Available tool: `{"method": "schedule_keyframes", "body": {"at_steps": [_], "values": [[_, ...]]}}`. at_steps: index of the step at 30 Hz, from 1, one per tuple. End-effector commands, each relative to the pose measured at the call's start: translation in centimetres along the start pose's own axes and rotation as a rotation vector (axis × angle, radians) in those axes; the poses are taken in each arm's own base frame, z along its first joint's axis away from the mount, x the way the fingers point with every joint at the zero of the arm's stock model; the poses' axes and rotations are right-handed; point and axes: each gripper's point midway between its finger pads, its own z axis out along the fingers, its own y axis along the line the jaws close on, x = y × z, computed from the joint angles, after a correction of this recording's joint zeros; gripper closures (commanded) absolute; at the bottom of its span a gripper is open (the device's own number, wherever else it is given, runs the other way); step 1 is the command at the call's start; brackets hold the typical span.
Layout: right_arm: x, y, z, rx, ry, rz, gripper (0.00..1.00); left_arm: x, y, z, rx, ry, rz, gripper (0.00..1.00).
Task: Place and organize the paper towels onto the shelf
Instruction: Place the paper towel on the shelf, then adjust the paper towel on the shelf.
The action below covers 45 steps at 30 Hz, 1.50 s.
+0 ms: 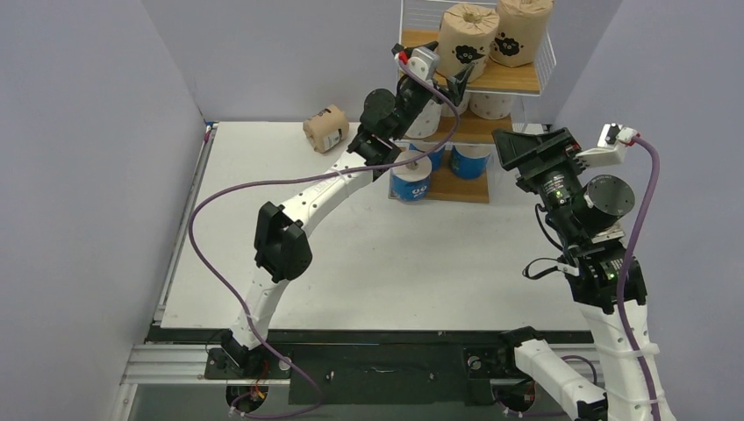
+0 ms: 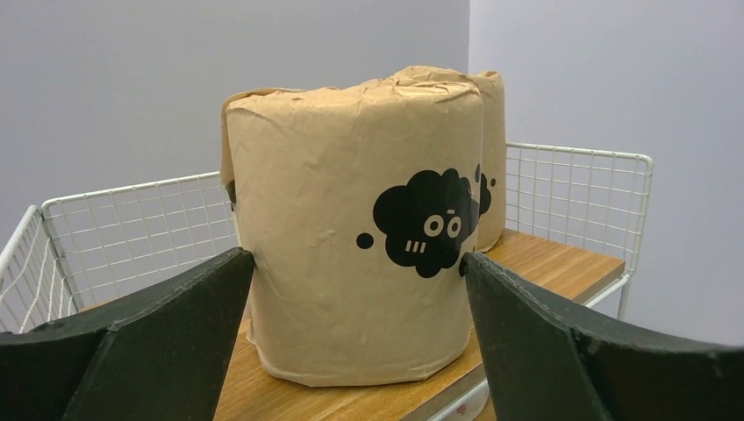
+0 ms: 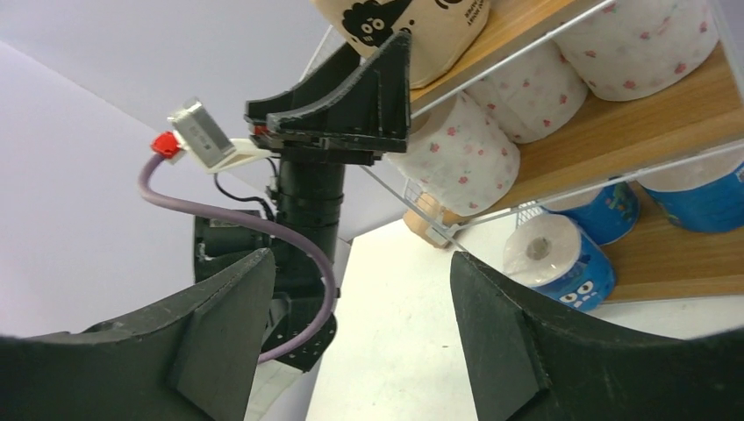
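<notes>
The shelf (image 1: 513, 83) stands at the far right of the table. Two brown rolls stand on its top board (image 2: 561, 263): one on the left and one on the right. My left gripper (image 1: 454, 81) is open at the left roll (image 2: 351, 228), a fingertip at each side of it; the roll rests on the board. A third brown roll (image 1: 325, 128) lies on the table to the left. White dotted rolls (image 3: 456, 153) fill the middle board and blue-and-white rolls (image 3: 557, 259) the bottom one. My right gripper (image 3: 360, 289) is open and empty, to the right of the shelf (image 1: 513, 149).
The white wire rail (image 2: 132, 228) runs round the back and sides of the top board. The left arm (image 1: 298, 202) reaches diagonally across the white table (image 1: 368, 263). Grey walls close in the left, back and right.
</notes>
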Motion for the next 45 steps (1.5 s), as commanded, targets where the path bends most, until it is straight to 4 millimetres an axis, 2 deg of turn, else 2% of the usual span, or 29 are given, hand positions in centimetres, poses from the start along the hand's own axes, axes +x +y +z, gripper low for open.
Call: {"method": "schedule_keyframes", "body": {"at_steps": [1,4,5,6,7,8,9,10,11,13,16,17,18,19,20,21,22,23,24,27,30,31,32,33,37,39,40,41,45], "values": [[-0.1,-0.6,0.8,0.012,-0.024,-0.05,0.32,-5.4,0.0,0.5,0.022,-0.093,-0.034,0.08],[-0.6,-0.4,0.5,0.012,-0.042,-0.065,0.32,-8.2,-1.3,0.2,0.068,-0.12,-0.068,0.06],[-0.8,-0.4,0.4,0.014,-0.048,-0.076,0.32,-8.3,-2.1,0.0,0.088,-0.118,-0.06,0.04],[-1.1,-0.2,0.3,0.008,-0.054,-0.081,0.32,-10.0,-2.4,-0.2,0.096,-0.142,-0.047,0.04],[-1.3,-0.4,0.2,0.023,-0.065,-0.091,0.32,-9.9,-3.2,-0.5,0.112,-0.135,-0.026,0.03],[-1.7,-0.3,0.1,0.028,-0.077,-0.098,0.32,-12.1,-3.4,-0.9,0.117,-0.166,-0.017,0.03],[-2.0,-0.5,0.1,0.041,-0.087,-0.113,0.32,-11.7,-4.3,-1.3,0.133,-0.153,-0.007,0.01],[-2.5,-0.5,-0.1,0.051,-0.106,-0.119,0.32,-14.3,-4.4,-1.9,0.136,-0.193,-0.001,0.02],[-2.8,-0.6,-0.1,0.06,-0.112,-0.134,0.32,-13.5,-5.2,-2.5,0.146,-0.171,0.006,0.03],[-3.4,-0.5,-0.2,0.072,-0.133,-0.158,0.32,-15.4,-5.6,-4.0,0.148,-0.196,0.013,0.04],[-4.8,0.0,0.1,0.095,-0.162,-0.201,0.33,-17.9,-4.9,-7.0,0.11,-0.218,0.006,0.04],[-4.4,0.0,0.7,0.106,-0.145,-0.213,0.36,-18.5,-4.7,-7.7,0.101,-0.221,-0.006,0.04],[-5.0,0.4,0.7,0.111,-0.162,-0.231,0.38,-19.2,-3.8,-9.1,0.061,-0.219,-0.02,0.04],[-4.2,0.5,1.7,0.113,-0.136,-0.245,0.42,-21.5,-3.2,-10.3,0.039,-0.247,-0.037,0.04],[-3.8,0.8,2.5,0.111,-0.12,-0.266,0.45,-19.7,-2.7,-11.3,0.009,-0.204,-0.043,0.03],[-3.9,1.4,2.9,0.1,-0.122,-0.274,0.48,-21.8,-2.0,-12.6,-0.013,-0.235,-0.059,0.03],[-3.1,1.7,3.9,0.089,-0.106,-0.293,0.5,-19.8,-1.6,-13.6,-0.044,-0.186,-0.07,0.03],[-2.9,1.9,4.4,0.082,-0.103,-0.308,0.54,-21.3,-0.9,-14.9,-0.063,-0.205,-0.083,0.03],[-2.6,2.4,5.3,0.061,-0.111,-0.305,0.58,-19.2,-0.3,-16.0,-0.102,-0.157,-0.099,0.03],[-1.7,3.1,6.9,-0.007,-0.143,-0.279,0.66,-18.2,1.7,-19.6,-0.201,-0.115,-0.146,0.03],[-1.3,3.7,8.6,-0.031,-0.145,-0.279,0.69,-17.0,3.5,-22.2,-0.28,-0.082,-0.177,0.03],[-1.8,4.3,8.8,-0.039,-0.15,-0.278,0.7,-16.1,4.3,-23.5,-0.318,-0.052,-0.177,0.03],[-1.1,3.6,9.6,-0.014,-0.126,-0.287,0.73,-15.8,4.5,-24.1,-0.333,-0.043,-0.193,0.03],[-1.5,3.9,9.8,-0.011,-0.136,-0.284,0.76,-14.9,5.2,-25.4,-0.369,-0.017,-0.197,0.03],[-1.8,1.9,11.4,0.067,-0.154,-0.286,0.83,-12.2,6.3,-29.1,-0.452,0.042,-0.259,0.03],[-2.2,0.8,12.0,0.102,-0.17,-0.279,0.83,-11.0,6.3,-30.6,-0.468,0.074,-0.287,0.02],[-2.5,0.7,12.2,0.103,-0.178,-0.276,0.81,-11.2,6.3,-31.2,-0.472,0.071,-0.309,0.02],[-2.5,0.2,12.8,0.111,-0.17,-0.274,0.8,-9.9,6.5,-32.1,-0.488,0.107,-0.307,0.02],[-2.5,-0.2,14.4,0.119,-0.142,-0.286,0.74,-8.9,7.1,-35.1,-0.523,0.147,-0.293,0.02]]}}
